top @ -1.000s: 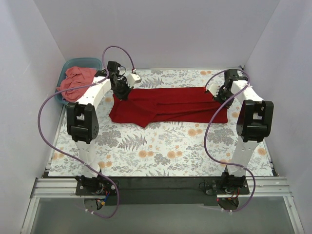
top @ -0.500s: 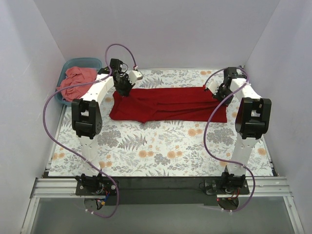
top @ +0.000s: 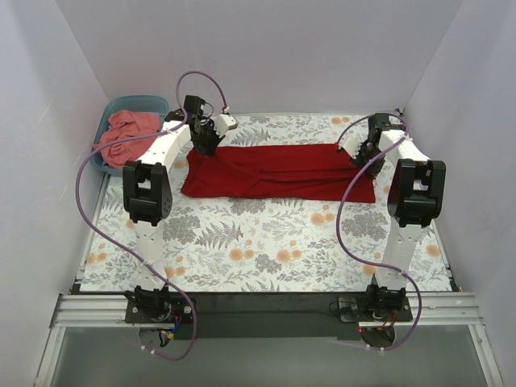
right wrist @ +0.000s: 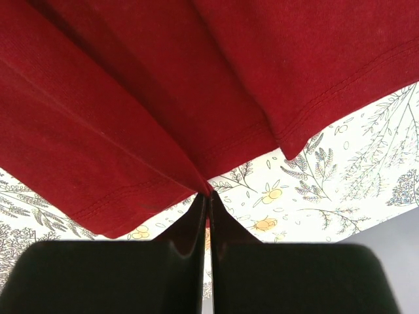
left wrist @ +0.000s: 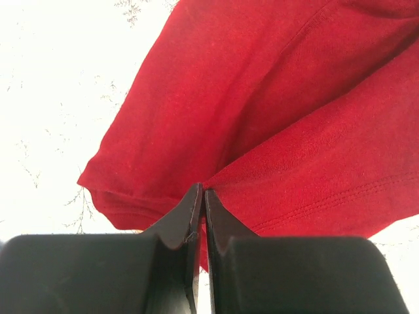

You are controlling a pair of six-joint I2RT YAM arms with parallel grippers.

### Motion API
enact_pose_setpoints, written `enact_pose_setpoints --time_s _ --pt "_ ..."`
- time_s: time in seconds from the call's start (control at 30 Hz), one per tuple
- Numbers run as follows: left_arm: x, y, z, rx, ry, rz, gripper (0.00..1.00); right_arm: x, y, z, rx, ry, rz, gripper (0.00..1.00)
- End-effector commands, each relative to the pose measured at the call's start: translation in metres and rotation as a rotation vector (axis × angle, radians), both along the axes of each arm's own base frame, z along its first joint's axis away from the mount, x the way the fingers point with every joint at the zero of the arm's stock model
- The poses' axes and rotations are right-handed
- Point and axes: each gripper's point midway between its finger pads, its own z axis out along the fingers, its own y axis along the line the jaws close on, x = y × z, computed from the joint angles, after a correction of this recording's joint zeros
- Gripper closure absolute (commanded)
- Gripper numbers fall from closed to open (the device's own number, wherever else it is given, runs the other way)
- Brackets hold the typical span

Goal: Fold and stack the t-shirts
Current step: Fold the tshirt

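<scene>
Deep crimson cotton t-shirt (top: pixel 278 171): long axis being held crosswise; ends being pinched by tightly closed left fingers (left wrist: pixel 177 226) and right fingers (right wrist: pixel 190 226).

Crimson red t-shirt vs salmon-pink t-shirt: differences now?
The crimson red cotton t-shirt lies stretched long across the floral table; the salmon-pink cotton t-shirt sits crumpled in the teal plastic tub. The left gripper and right gripper pinch the crimson one; no gripper holds the salmon-pink one. Shared: plain, no prints.
</scene>
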Motion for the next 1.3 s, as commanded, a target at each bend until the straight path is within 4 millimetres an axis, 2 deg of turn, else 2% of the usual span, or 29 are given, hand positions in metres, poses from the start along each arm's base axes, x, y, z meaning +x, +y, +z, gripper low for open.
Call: enact_pose_setpoints --time_s 0.0,0.23,0.3,0.33,0.37,0.4,0.43,0.47,0.5,0.53,0.63,0.67,0.7,0.77,0.8,0.83,1.0,1.27 --pt "0.014 0.002 0.017 -0.005 -0.056 0.002 1.00 0.009 -0.006 0.010 -0.023 -0.019 0.033 0.99" --pt "0.020 0.004 0.007 0.001 -0.060 0.026 1.00 0.014 -0.005 0.007 -0.017 -0.019 0.008 0.99" --pt "0.022 0.002 0.006 -0.017 -0.054 0.059 1.00 0.018 -0.006 0.009 -0.011 -0.027 -0.015 0.89" --pt "0.025 0.004 0.008 -0.025 -0.060 0.077 1.00 0.019 -0.006 0.013 -0.005 -0.037 -0.040 0.72" --pt "0.025 0.005 0.013 -0.039 -0.062 0.096 0.93 0.021 -0.008 0.020 0.004 -0.053 -0.059 0.66" --pt "0.024 0.005 0.016 -0.057 -0.057 0.111 0.82 0.020 -0.006 0.023 0.024 -0.059 -0.077 0.64" --pt "0.020 0.007 0.018 -0.082 -0.028 0.147 0.75 0.019 -0.006 0.034 0.044 -0.078 -0.110 0.57" --pt "0.016 0.011 0.022 -0.115 -0.006 0.166 0.71 0.015 -0.007 0.038 0.062 -0.080 -0.131 0.52" --pt "0.010 0.015 0.032 -0.139 0.005 0.182 0.59 0.007 -0.010 0.041 0.097 -0.065 -0.161 0.50" --pt "-0.001 0.018 0.037 -0.171 0.049 0.219 0.56 0.002 -0.011 0.050 0.124 -0.071 -0.187 0.46" --pt "-0.030 0.041 0.049 -0.271 0.121 0.293 0.55 -0.029 -0.017 0.053 0.232 0.011 -0.307 0.46" --pt "-0.039 0.041 0.051 -0.311 0.150 0.314 0.54 -0.039 -0.023 0.052 0.263 0.036 -0.361 0.47" --pt "-0.055 0.043 0.040 -0.317 0.199 0.335 0.54 -0.050 -0.018 0.047 0.310 0.078 -0.386 0.48" --pt "-0.067 0.048 0.045 -0.328 0.199 0.365 0.54 -0.067 -0.018 0.045 0.357 0.132 -0.440 0.50" --pt "-0.080 0.049 0.030 -0.320 0.243 0.378 0.54 -0.073 -0.013 0.043 0.392 0.156 -0.468 0.51" --pt "-0.082 0.051 0.033 -0.322 0.229 0.386 0.54 -0.081 -0.011 0.037 0.398 0.183 -0.481 0.52" --pt "-0.092 0.056 0.012 -0.314 0.271 0.434 0.54 -0.090 -0.007 0.021 0.417 0.246 -0.543 0.53" --pt "-0.089 0.054 -0.002 -0.320 0.313 0.441 0.51 -0.078 -0.011 -0.002 0.414 0.282 -0.613 0.50"
